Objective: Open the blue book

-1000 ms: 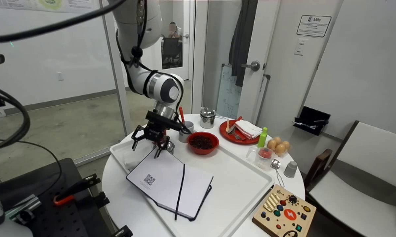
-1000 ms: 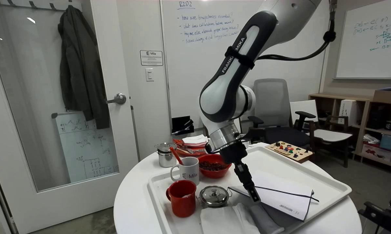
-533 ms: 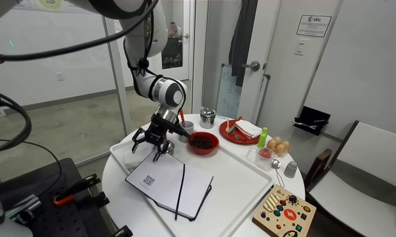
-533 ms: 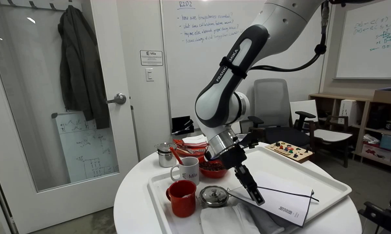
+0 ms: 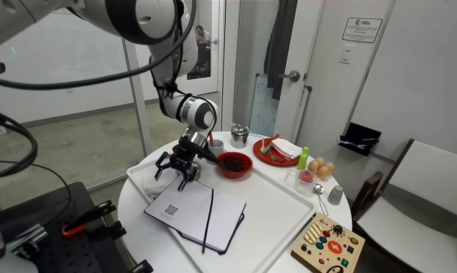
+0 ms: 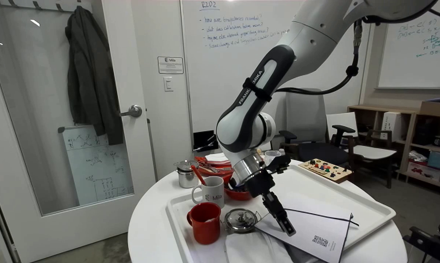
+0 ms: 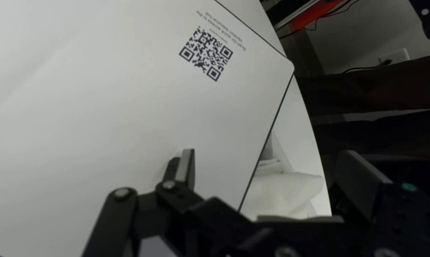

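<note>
The blue book (image 5: 190,206) lies open on the white tray, white inside faces up, with thin dark cover edges. A black elastic band (image 5: 208,220) crosses it. The half with the QR code (image 5: 171,209) reaches over the tray's edge; this half also shows in an exterior view (image 6: 304,230) and in the wrist view (image 7: 122,100). My gripper (image 5: 170,182) is open with nothing between its fingers. One finger (image 7: 186,169) is over the book's QR half, touching or just above it, I cannot tell. The other finger (image 7: 361,182) is beyond the book's edge.
A white folded napkin (image 7: 283,192) lies beside the book, below the gripper. A red mug (image 6: 205,226), a lidded metal pot (image 6: 241,221), a white mug (image 6: 214,193) and a red bowl (image 5: 234,172) stand near the arm. A wooden puzzle board (image 5: 329,244) lies by the tray.
The book's QR-code half has sunk lower and flatter, covering more of the grey cloth. My open gripper has moved down slightly. The upper arm has swung forward and lower.
</note>
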`<state>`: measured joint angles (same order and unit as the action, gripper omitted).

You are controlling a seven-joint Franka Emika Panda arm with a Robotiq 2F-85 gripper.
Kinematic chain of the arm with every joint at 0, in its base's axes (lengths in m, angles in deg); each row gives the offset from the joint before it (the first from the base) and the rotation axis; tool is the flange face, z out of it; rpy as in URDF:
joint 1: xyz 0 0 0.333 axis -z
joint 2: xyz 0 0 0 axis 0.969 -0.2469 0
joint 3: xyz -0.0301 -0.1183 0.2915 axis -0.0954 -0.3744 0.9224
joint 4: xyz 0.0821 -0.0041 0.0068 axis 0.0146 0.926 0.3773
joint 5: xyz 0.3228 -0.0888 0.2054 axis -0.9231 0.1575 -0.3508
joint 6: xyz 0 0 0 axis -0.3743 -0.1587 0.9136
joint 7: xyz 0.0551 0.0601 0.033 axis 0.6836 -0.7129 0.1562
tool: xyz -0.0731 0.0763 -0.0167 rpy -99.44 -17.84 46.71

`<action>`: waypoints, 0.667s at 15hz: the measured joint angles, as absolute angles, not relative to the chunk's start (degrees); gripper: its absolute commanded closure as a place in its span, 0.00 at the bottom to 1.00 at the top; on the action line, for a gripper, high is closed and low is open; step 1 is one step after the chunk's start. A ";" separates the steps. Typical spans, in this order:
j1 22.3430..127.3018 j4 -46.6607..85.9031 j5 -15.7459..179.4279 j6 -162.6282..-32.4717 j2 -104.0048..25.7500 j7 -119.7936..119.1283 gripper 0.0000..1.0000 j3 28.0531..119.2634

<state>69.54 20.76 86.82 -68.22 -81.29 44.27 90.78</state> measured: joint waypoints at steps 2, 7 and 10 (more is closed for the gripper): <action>69.51 19.35 86.90 -67.37 -82.48 44.27 0.00 90.75; 69.49 16.40 86.95 -64.99 -84.49 44.27 0.00 90.63; 69.51 15.42 86.95 -64.48 -84.82 44.27 0.00 90.43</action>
<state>69.51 15.42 86.95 -64.48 -84.82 44.27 90.43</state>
